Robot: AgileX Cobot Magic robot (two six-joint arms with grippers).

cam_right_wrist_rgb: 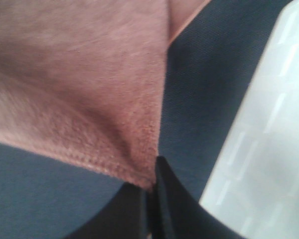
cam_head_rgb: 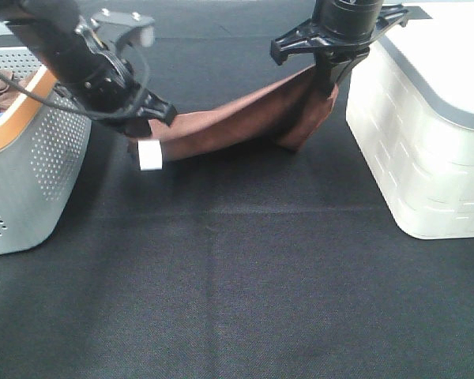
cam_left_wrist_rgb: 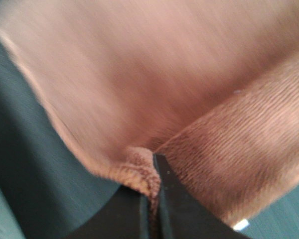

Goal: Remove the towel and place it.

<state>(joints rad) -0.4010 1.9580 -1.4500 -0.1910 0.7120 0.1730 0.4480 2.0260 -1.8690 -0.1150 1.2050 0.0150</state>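
Over the mat (cam_head_rgb: pixel 237 276) at twelve o'clock, your left gripper (cam_head_rgb: pixel 144 124) and right gripper (cam_head_rgb: pixel 330 85) each clamp one end of the sagging towel (cam_head_rgb: pixel 229 126).

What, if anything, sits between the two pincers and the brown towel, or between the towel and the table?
Nothing visible. The left pincer and the right pincer are each shut on an edge of the towel, which sags between them over bare black table. The grey basket and white bin stand aside.
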